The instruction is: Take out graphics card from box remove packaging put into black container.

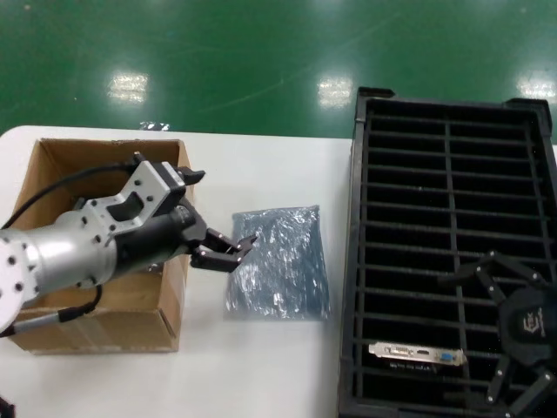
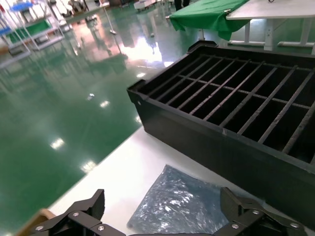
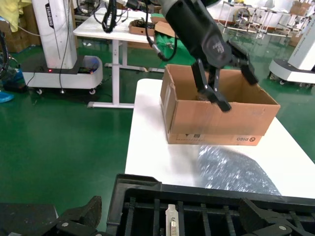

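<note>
We find the card (image 1: 416, 354) seated in a near slot of the container (image 1: 448, 122), under the open, empty right gripper (image 1: 513, 335). The bag (image 1: 278, 263) lies flat on the table (image 1: 261, 366) beside the box (image 1: 61, 165); our left gripper (image 1: 228, 251) hovers open at its edge, empty.

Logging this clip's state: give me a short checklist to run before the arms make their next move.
1. graphics card seated in a slot of the black container: ok.
2. packaging off the card, flat on the table: ok.
3. left gripper empty, fingers open, at the bag's edge: ok.
4. right gripper open above the container, holding nothing: ok.
5. More cards left in the box: cannot tell.
</note>
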`<state>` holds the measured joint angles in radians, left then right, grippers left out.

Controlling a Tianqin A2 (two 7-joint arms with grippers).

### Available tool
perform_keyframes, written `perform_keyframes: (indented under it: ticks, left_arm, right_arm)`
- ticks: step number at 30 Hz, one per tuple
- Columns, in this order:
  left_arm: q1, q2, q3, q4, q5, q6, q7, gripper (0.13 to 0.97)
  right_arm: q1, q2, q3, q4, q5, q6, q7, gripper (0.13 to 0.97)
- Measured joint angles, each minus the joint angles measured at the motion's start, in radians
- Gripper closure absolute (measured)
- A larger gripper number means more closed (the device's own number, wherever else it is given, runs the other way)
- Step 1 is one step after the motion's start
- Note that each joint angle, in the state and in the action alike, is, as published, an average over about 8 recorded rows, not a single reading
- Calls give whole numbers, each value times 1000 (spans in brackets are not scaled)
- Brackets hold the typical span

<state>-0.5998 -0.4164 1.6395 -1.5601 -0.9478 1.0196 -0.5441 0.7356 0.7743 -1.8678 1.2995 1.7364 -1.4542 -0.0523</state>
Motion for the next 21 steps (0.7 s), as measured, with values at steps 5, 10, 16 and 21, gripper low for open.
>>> perform_keyframes:
  ticks: [5, 10, 16, 21]
  left_arm:
    - [50, -41, -12, -119, 19, -7, 18, 269]
    - [120, -62, -20, -244, 131, -57, 109, 205]
    - [237, -9, -75, -361, 367, -149, 326, 167]
    - [280, 22, -101, -378, 412, -193, 399, 149]
  right_arm:
    - [0, 0, 0, 0, 0, 0, 0, 129]
    - [0, 0, 0, 0, 0, 0, 0, 129]
    - [-1, 0, 0, 0, 0, 1, 0, 129]
    - [-16, -10, 6, 6, 1, 31, 1, 129]
